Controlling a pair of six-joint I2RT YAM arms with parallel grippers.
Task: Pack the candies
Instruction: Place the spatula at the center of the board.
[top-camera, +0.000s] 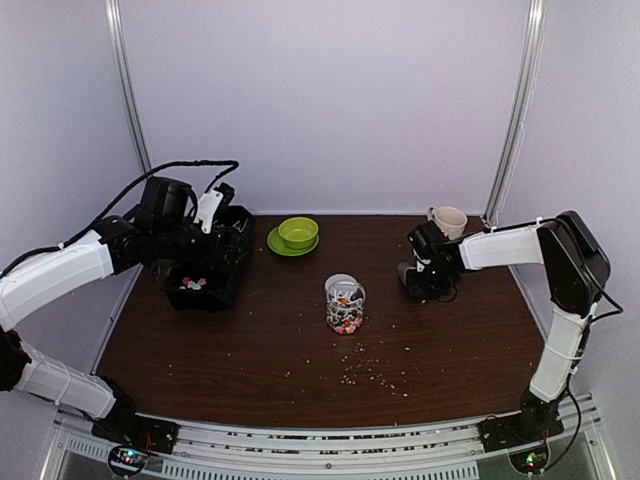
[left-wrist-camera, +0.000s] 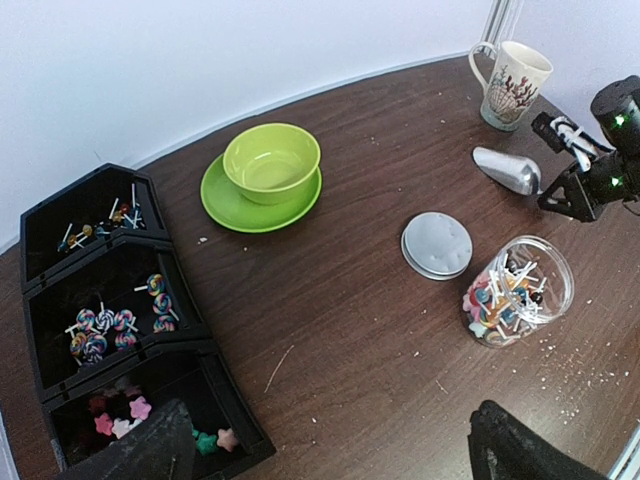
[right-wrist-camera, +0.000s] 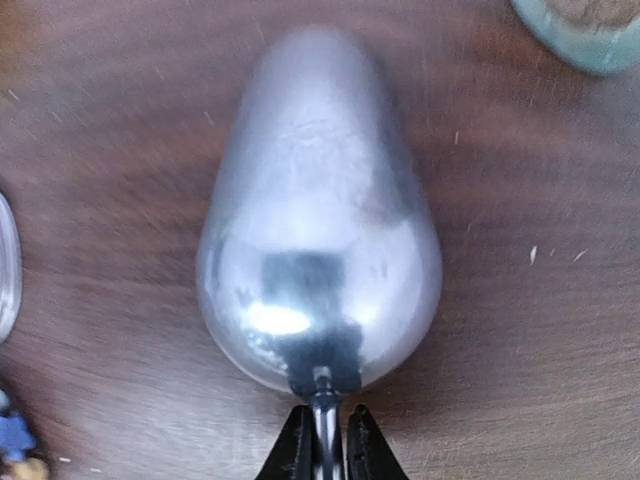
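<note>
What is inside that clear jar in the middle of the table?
Colourful candies, many on white sticks, fill the jar part way. Its grey lid lies beside it. The pieces underneath the top ones are covered.

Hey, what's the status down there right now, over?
Left gripper open over tray. Right gripper opening on scoop. Candies in open jar, lid beside it. Nothing between scoop and jar.
</note>
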